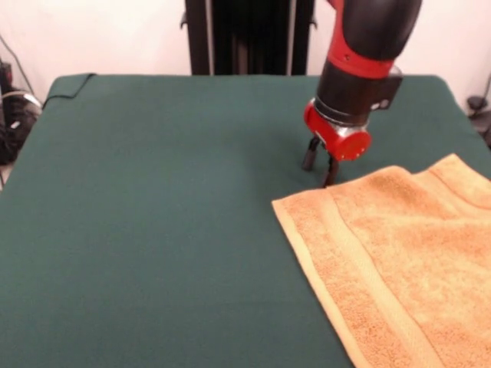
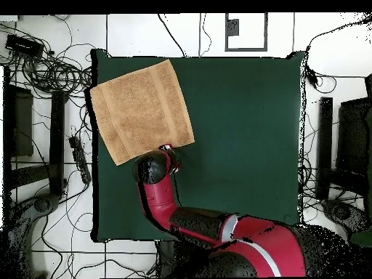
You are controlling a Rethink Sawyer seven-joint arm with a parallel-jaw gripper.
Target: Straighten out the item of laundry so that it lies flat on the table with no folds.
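Note:
The orange-tan towel [image 1: 399, 253] lies spread out on the green table [image 1: 153, 215] at the right of the front view, running off the picture's right and bottom edges. A woven border band runs along its left edge. In the overhead view the towel [image 2: 139, 109] lies turned at an angle in the table's [image 2: 247, 131] upper left corner, with no folds showing. My gripper [image 1: 320, 165] points down just beyond the towel's far edge, its two dark fingers apart and low over the table; one fingertip [image 1: 329, 178] is at the towel's edge. In the overhead view the gripper [image 2: 168, 149] is mostly hidden under the arm.
The robot's black pedestal [image 1: 245, 34] stands at the table's far side. Cables and black gear [image 2: 43, 65] lie on the floor along the table's left side in the overhead view. The towel's left corner reaches the table's edge [image 2: 93, 87].

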